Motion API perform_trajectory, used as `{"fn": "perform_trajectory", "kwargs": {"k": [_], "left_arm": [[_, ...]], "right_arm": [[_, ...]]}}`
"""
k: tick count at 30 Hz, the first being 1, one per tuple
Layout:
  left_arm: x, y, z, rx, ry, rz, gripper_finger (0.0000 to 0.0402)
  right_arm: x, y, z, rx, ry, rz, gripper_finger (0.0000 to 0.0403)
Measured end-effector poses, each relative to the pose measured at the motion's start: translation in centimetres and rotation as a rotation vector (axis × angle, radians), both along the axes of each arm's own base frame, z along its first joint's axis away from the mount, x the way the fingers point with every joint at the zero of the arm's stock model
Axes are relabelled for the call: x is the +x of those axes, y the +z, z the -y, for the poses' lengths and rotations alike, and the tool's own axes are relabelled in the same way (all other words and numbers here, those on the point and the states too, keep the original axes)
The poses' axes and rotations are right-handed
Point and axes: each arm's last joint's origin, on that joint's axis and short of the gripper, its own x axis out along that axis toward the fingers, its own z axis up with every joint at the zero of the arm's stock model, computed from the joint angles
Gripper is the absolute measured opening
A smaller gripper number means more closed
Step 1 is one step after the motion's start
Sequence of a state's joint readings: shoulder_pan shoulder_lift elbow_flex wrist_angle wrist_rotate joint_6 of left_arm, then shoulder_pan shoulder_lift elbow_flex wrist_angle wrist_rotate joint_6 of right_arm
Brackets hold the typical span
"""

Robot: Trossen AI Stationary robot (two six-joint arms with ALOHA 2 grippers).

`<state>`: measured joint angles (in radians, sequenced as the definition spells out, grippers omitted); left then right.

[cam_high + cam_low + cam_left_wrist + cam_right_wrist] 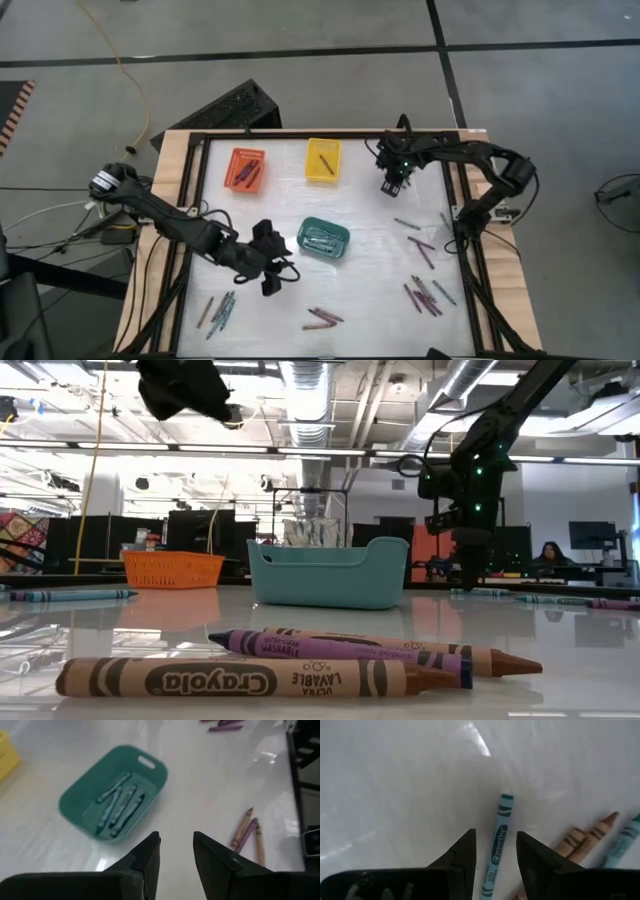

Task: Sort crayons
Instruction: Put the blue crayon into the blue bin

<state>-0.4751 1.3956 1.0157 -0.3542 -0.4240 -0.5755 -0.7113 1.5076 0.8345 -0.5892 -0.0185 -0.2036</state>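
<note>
A: In the high view, what is seen?

B: The right gripper (393, 185) is found in the upper right of the frame, and the left gripper (270, 268) in the lower middle, just left of the green basket (324, 239). Three baskets are counted: the orange basket (246, 168), the yellow basket (322, 159) and the green one. Loose crayons (426, 296) are scattered at the lower right, the lower left and the lower middle. An exact count is not possible.

A: And in the low view?

B: Three crayons are laid in the foreground, a brown crayon (240, 678) at the front, a purple one and another brown one behind it. A gripper is hung over the table at the right.

A: The left wrist view?

B: The fingers are held apart and nothing is grasped. Several teal crayons are seen inside the green basket, and three crayons at the right edge.

A: The right wrist view?

B: A teal crayon (498, 840) is seen between the released fingers, its long axis running along the gap, away from the camera. It seems the next to be taken. Three more crayons are partly seen at the lower right.
</note>
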Motion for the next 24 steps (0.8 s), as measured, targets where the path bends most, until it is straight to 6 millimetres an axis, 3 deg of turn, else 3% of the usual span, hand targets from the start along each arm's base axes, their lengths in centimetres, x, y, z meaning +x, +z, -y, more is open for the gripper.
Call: {"fn": "perform_trajectory", "kwargs": {"k": [7,16,24], "left_arm": [[0.3,-0.2,0.2,-0.011,-0.012,0.001,0.0107],[0.3,-0.1,0.2,-0.015,-0.017,0.014,0.0107],[0.3,-0.1,0.3,-0.021,-0.014,0.014,0.0107]], "right_arm": [[0.8,-1.4,-0.1,0.047,0.0,-0.031,0.0111],[1.8,-1.7,-1.4,0.069,0.007,-0.03,0.0009],[2.4,-1.3,-2.8,0.116,0.022,0.006,0.0002]]}}
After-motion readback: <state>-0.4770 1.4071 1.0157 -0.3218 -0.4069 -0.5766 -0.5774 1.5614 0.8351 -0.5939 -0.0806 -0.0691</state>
